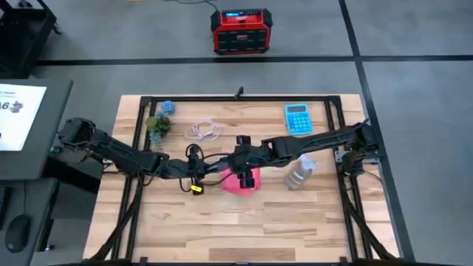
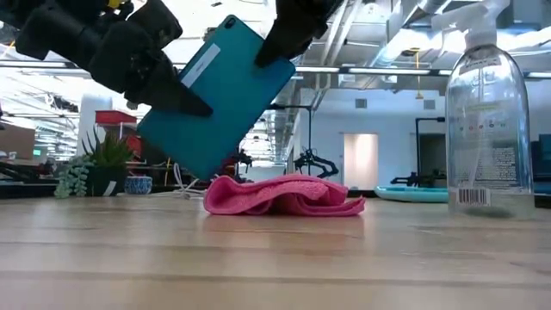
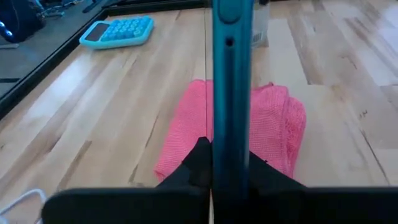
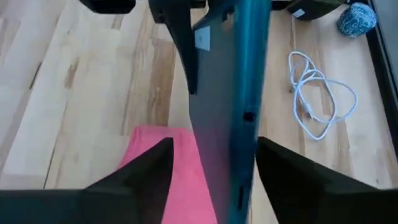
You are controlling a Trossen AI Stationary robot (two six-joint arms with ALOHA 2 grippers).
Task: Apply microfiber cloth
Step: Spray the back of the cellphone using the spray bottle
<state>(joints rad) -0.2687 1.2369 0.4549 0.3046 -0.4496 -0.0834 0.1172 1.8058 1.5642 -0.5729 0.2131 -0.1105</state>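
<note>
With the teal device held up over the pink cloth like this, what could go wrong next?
1. The flat teal phone hangs tilted in the air, pinched at its edge by the left gripper, with the right gripper open around it; it could slip.
2. The crumpled pink microfiber cloth lies bunched, so it may wipe poorly.

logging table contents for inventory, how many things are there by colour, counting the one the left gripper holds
Pink: 1, the crumpled pink microfiber cloth
Teal or blue: 3, the flat teal phone held up by the left gripper, the blue calculator, the small blue ball
White: 1, the coiled white cable
Clear: 1, the clear plastic spray bottle
Green: 1, the small green potted plant
Total: 7
</note>
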